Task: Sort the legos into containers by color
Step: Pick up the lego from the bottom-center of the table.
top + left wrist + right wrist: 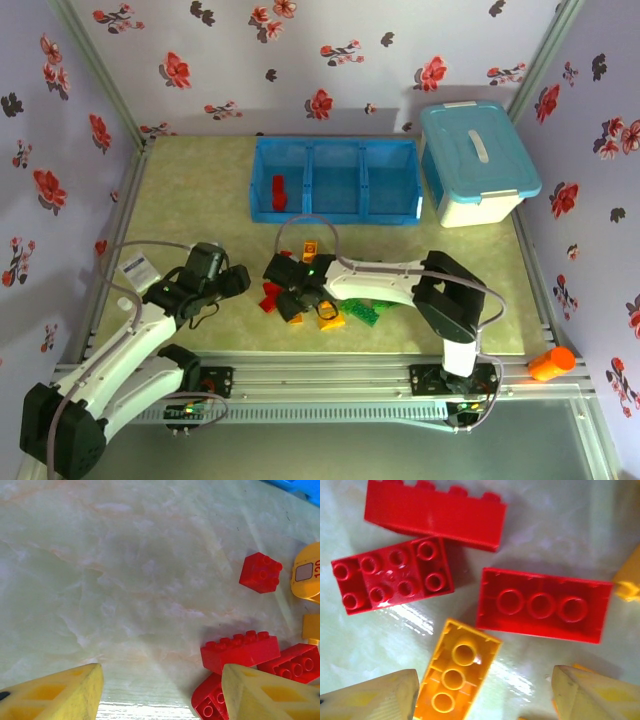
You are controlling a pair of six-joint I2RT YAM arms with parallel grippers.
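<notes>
The legos lie in a loose pile (330,318) of red, orange and green bricks at the table's front middle. One red brick (279,190) stands in the left compartment of the blue tray (335,215), whose three joined compartments are the containers. My right gripper (300,290) hangs low over the pile's left part. In the right wrist view it (485,700) is open around an upside-down orange brick (455,675) that lies near its left finger, with three red bricks (542,605) beyond. My left gripper (162,695) is open over bare table, with red bricks (240,650) by its right finger.
A light-blue lidded tub (475,160) stands right of the tray. A white card (137,268) lies at the left edge, an orange object (551,362) beyond the right rail. Flowered walls close three sides. An orange labelled piece (307,575) and a small red brick (260,572) lie ahead of the left gripper.
</notes>
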